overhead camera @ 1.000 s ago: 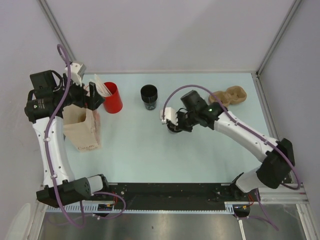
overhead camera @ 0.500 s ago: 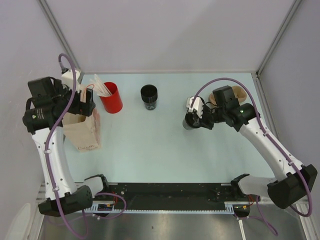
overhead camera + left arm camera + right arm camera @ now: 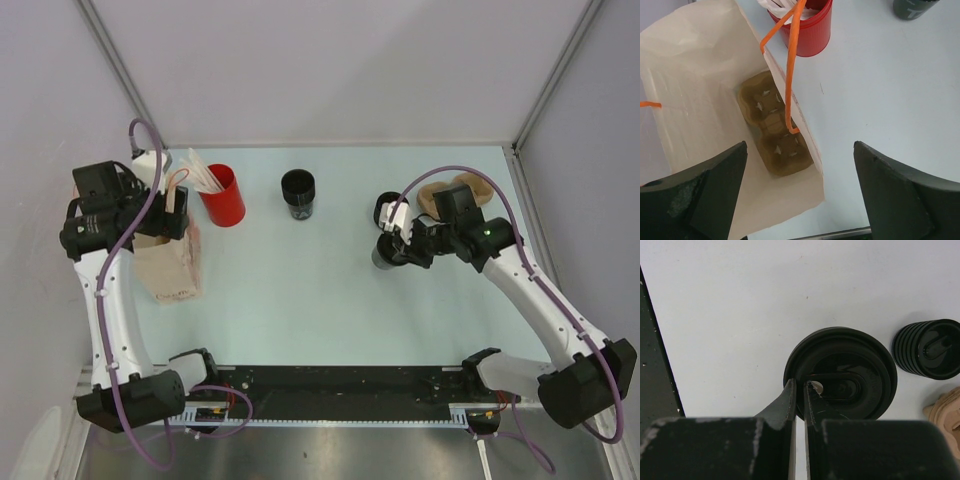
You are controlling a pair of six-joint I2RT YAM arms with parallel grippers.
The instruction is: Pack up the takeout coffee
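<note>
Since prev. frames the R arm has swung its load from bench centre toward the right edge. L arm shifted only slightly over the bag.

Top view: takeout coffee [image 3: 297, 193] stands free near the far edge, abt mid-bench, right of the red cup [image 3: 225, 196], touched by neither tool. Black, round, dark rim; can't tell if lidded. The right gripper [image 3: 393, 252] is closed on a lidded black cup [image 3: 382, 258], just beside a squat black piece [image 3: 385, 210] and a tan carrier [image 3: 462, 190] near the far-right corner. Risk: a swing here knocks either.

L wrist: left gripper [image 3: 800, 195] gapes wide, holding nothing, above the open paper bag [image 3: 695, 90] at the left edge, w/ a cup tray [image 3: 780, 150] in its bottom. Orange handle [image 3: 788, 65] crosses the mouth; we judge it could snag a cup going in. Coffee's dark wall w/ pale lettering shows top right.

R wrist: fingertips pinch only the lid's rim. Thin hold; we judge the lid could pop, or the cup tilt + spill.
</note>
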